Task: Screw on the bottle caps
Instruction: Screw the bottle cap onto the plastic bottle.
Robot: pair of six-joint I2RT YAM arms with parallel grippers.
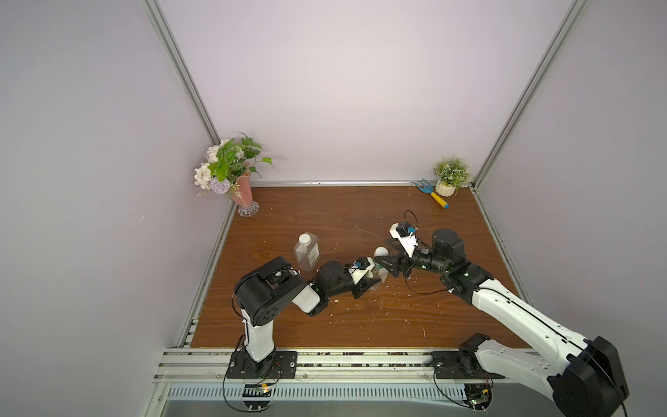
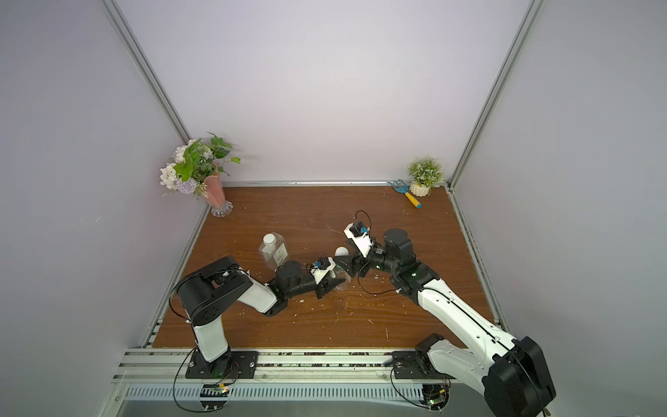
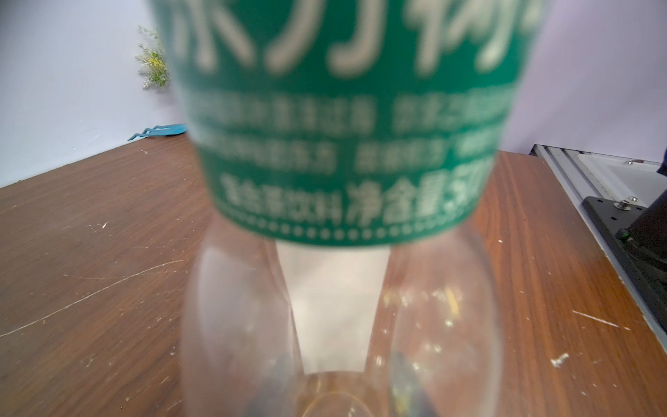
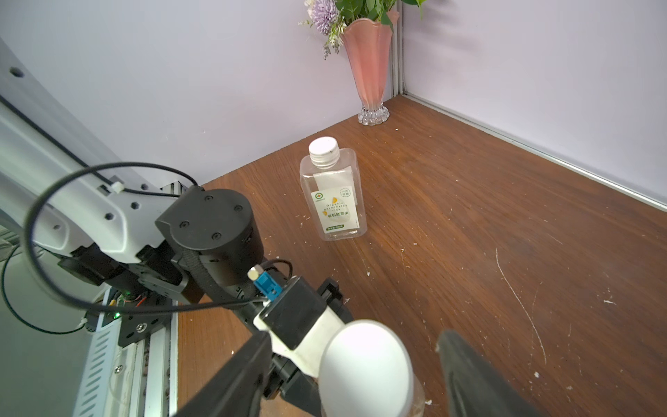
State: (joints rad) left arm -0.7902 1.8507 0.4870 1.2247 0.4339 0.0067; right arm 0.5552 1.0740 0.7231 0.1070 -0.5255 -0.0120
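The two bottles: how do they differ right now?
The square bottle stands free on the table; the round bottle is gripped by the left gripper. The square bottle's label is white, the round bottle's green. The right gripper flanks the round bottle's cap, not the square bottle's. Both are clear plastic with white caps on top.

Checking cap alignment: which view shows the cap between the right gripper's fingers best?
Right wrist: the cap fills the foreground, gaps to both fingers visible. Both top views show the cap small. Left wrist shows only the round bottle's label.
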